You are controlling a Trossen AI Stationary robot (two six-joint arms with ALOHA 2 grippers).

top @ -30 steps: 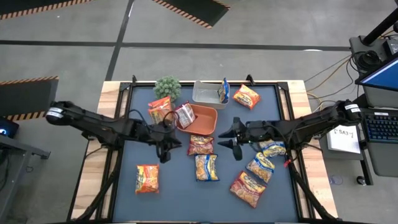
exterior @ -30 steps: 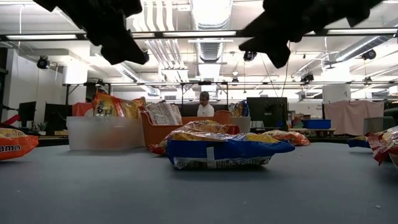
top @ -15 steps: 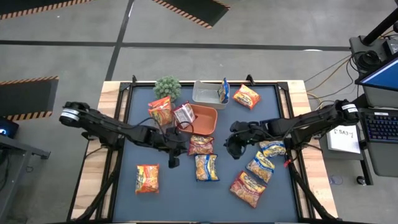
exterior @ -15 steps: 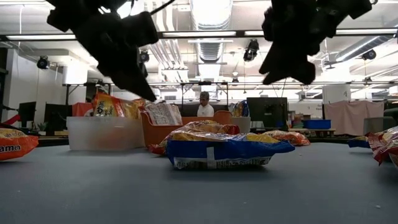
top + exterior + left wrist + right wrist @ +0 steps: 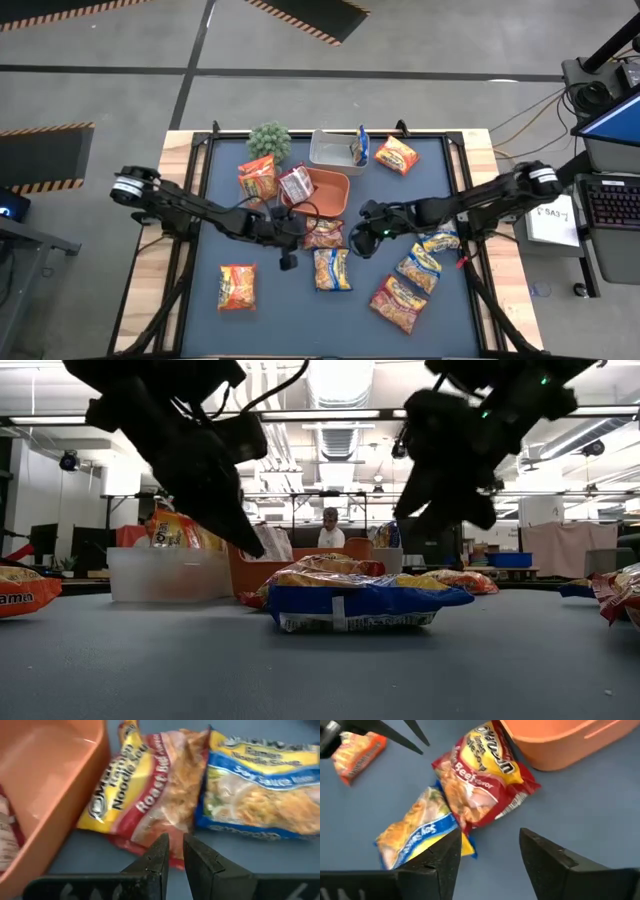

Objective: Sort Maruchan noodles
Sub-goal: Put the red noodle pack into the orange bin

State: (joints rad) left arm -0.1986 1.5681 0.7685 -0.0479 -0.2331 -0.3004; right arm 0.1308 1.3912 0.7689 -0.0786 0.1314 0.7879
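Left gripper (image 5: 287,262): we see its fingers nearly together, holding nothing, above the worktop's middle.
Right gripper (image 5: 362,246): fingers spread apart, empty, also mid-worktop.
Red packet (image 5: 323,233): between both grippers, just beside the orange tray (image 5: 330,205) (its corner overlaps the blue-and-yellow packet (image 5: 333,269)).
Other packets: three near the right edge, one orange packet (image 5: 237,286) toward the front-left corner, several along the back edge.

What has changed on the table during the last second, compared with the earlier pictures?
Both arms moved inward toward the middle. The left gripper, jaws shut and empty, and the right gripper, jaws open and empty, now flank the red roast beef packet and the blue soy sauce packet. Nothing was grasped or released. All packets and the orange tray stayed in place.
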